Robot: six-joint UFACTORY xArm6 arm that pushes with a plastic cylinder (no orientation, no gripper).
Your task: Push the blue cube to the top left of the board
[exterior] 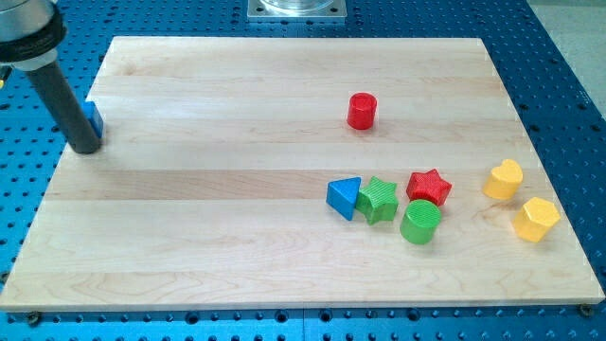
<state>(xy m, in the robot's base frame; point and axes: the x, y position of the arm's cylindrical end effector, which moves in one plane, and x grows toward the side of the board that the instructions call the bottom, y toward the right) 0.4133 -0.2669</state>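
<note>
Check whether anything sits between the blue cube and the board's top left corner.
Nothing visible does. The blue cube is at the board's left edge, my tip right beside it. The bare wood up to the corner holds no block; the others cluster toward the view's right.

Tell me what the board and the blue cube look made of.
The board looks like pale wood with a smooth finish: glued strips and fine grain show. The blue cube, mostly hidden behind my tip at the view's left edge, looks like matte moulded plastic, judging by its flat, even colour, though I can't be sure.

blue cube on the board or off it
On, barely: the blue cube sits at the board's left edge, mostly hidden behind my tip.
</note>
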